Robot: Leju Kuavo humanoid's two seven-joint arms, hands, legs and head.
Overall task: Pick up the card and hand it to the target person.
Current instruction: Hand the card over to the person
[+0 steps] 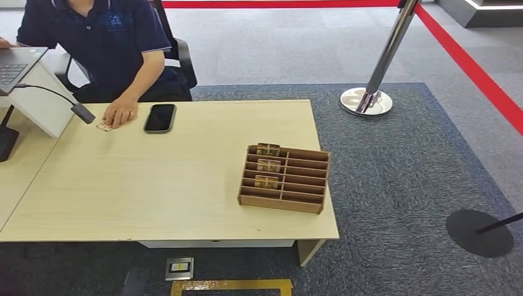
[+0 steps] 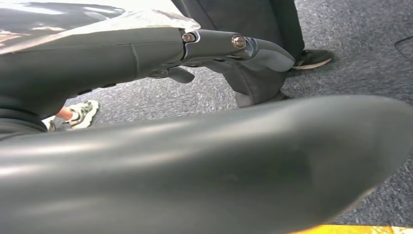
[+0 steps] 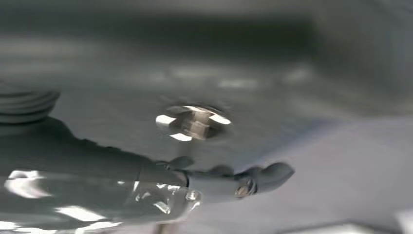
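From the head view, a pale wooden table (image 1: 172,185) fills the near left of the scene. On its right part stands a brown slotted card rack (image 1: 284,179), with three cards upright in the left column: one card (image 1: 268,149) in the farthest slot, a second card (image 1: 269,165) in a slot nearer, and a third card (image 1: 266,182) nearer again. At the far left edge of the table sits a person (image 1: 105,43) in a dark blue shirt, whose hand (image 1: 119,113) rests on the tabletop, its fingertips on a small card-like item (image 1: 103,126). A black phone (image 1: 160,118) lies flat just right of that hand. A laptop (image 1: 15,65) sits at the far left on a white stand, with a cable running to a small adapter (image 1: 82,113). Beyond the table, on the grey carpet, a chrome barrier post (image 1: 370,95) stands on its round base.

In the left wrist view, the left hand (image 2: 229,51) shows a long grey finger stretched out straight, with nothing in it; the fingers look extended rather than curled. Carpet and a person's shoes lie behind it.

In the right wrist view, blurred, the right hand (image 3: 229,183) likewise shows a finger stretched out and holds nothing visible.
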